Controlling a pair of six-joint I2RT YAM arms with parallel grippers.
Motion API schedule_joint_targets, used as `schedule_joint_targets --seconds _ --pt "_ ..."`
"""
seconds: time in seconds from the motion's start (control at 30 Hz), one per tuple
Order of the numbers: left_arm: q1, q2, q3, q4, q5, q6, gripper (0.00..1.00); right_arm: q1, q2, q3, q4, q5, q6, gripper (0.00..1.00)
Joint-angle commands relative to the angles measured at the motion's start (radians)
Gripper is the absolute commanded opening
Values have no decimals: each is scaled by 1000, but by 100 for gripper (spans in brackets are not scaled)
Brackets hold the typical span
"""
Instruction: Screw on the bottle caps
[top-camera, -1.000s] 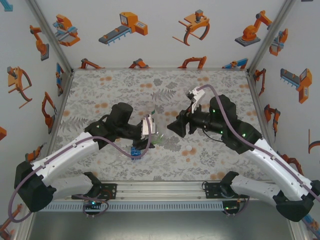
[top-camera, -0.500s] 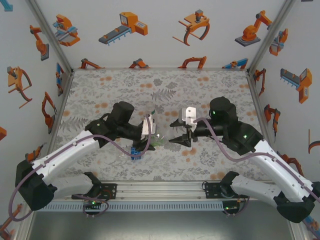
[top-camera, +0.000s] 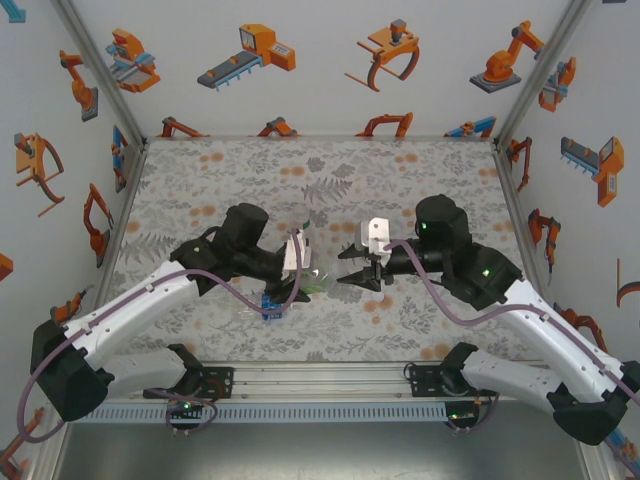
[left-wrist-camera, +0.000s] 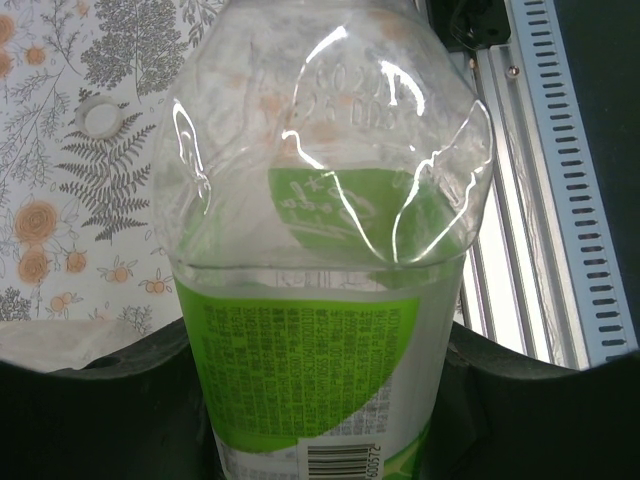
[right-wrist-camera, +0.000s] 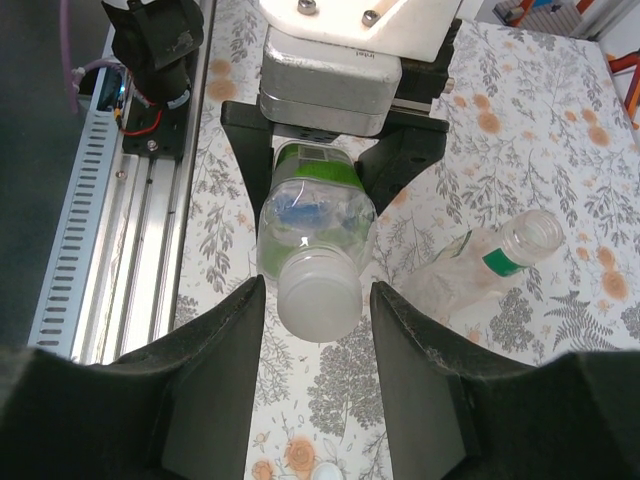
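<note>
Holding the green-labelled bottle (left-wrist-camera: 318, 300) clamped in my left gripper (left-wrist-camera: 320, 420), I see its cap (right-wrist-camera: 320, 298) pointing at my right gripper (right-wrist-camera: 316, 320). Those jaws stand apart, flanking that cap.

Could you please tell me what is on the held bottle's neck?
A whitish cap sits on the bottle in the left end effector, between the fingers of the right end effector. It covers the threads, so how tight it is cannot be seen.

Materials and finish, as found.
Bottle (left-wrist-camera: 320, 250): clear glossy plastic, creased, with a glossy green printed label. Cap (right-wrist-camera: 320, 292): whitish, translucent, matt plastic. Table cover (top-camera: 250, 170): matt floral print. Rail (left-wrist-camera: 520, 250): grooved bare metal, satin sheen.
</note>
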Motion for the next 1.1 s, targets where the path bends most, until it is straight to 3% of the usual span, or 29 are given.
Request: schedule_joint_targets --seconds 0.0,0.33,0.53,0.67,0.87,1.07 --pt "-6 -18 23 -12 40 21 0 8 2 -11 29 -2 -9 45" --pt "-8 -21 21 -12 46 21 0 8 10 -20 55 17 32 41" --pt "-7 -21 18 -3 41 23 0 9 15 -21 65 80 158 17" --pt "-7 -17 -2 53 26 5 0 9 6 -60 151 163 424 0" --pt "-7 -3 -32 163 -78 -43 0 9 -2 -109 222 417 1003 0" --pt "-7 11 -36 218 -138 -53 0 9 2 -86 67 633 1481 0"
